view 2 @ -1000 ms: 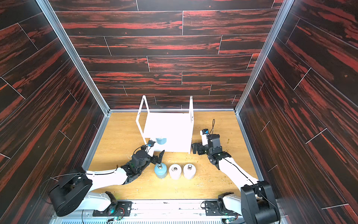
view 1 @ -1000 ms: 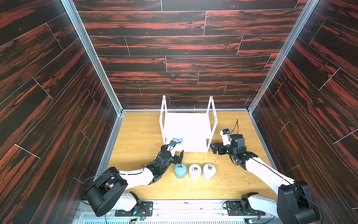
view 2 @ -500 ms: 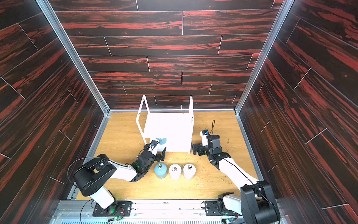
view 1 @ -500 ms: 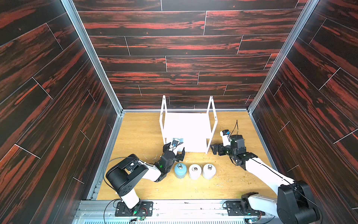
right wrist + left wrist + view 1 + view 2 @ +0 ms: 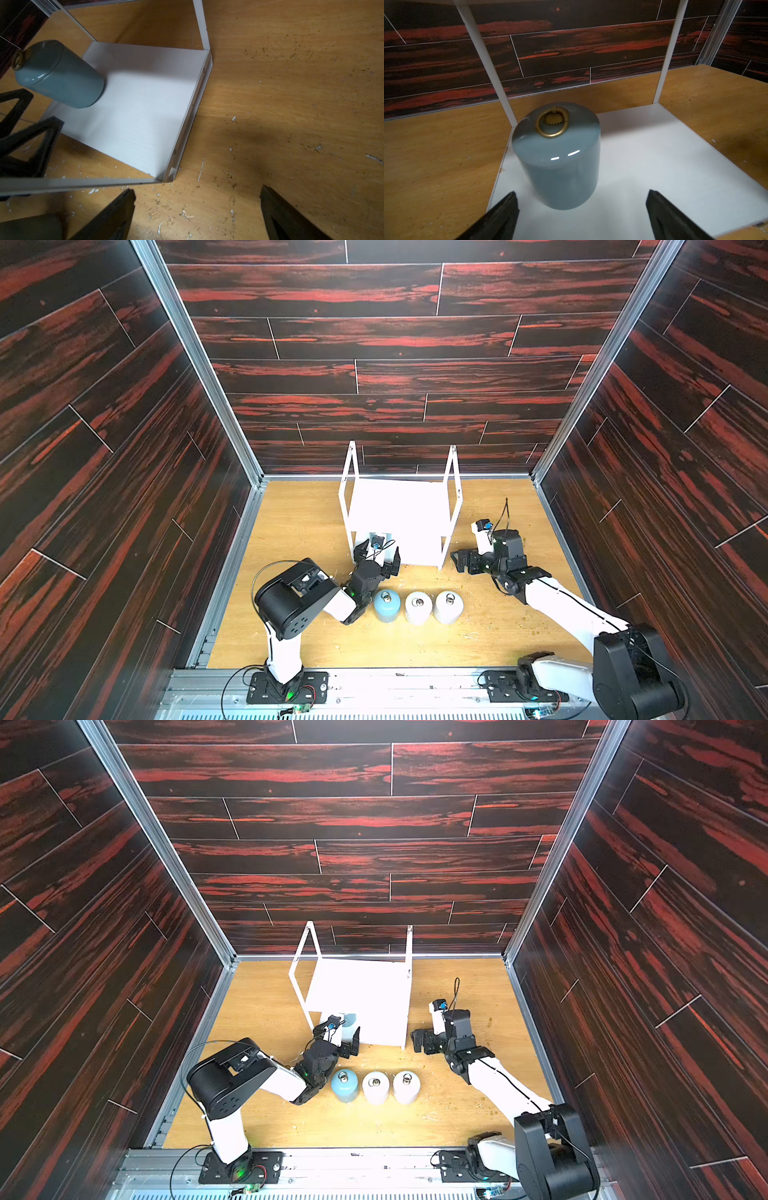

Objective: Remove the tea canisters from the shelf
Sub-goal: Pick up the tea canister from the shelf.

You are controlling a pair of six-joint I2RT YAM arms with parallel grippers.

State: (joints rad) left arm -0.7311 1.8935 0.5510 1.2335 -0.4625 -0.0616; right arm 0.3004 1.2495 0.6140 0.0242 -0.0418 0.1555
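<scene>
Tea canisters are nearly all out: three canisters [image 5: 417, 608] stand in a row on the tabletop [image 5: 299, 531] just before the shelf [image 5: 399, 510]. The last blue canister [image 5: 556, 155] sits on the shelf's lower board, toward its left side. The left pincer [image 5: 582, 194], spread wide to straddle it, has advanced from the row; the right pincer [image 5: 197, 190], also spread, waits unmoved beside the shelf.
</scene>
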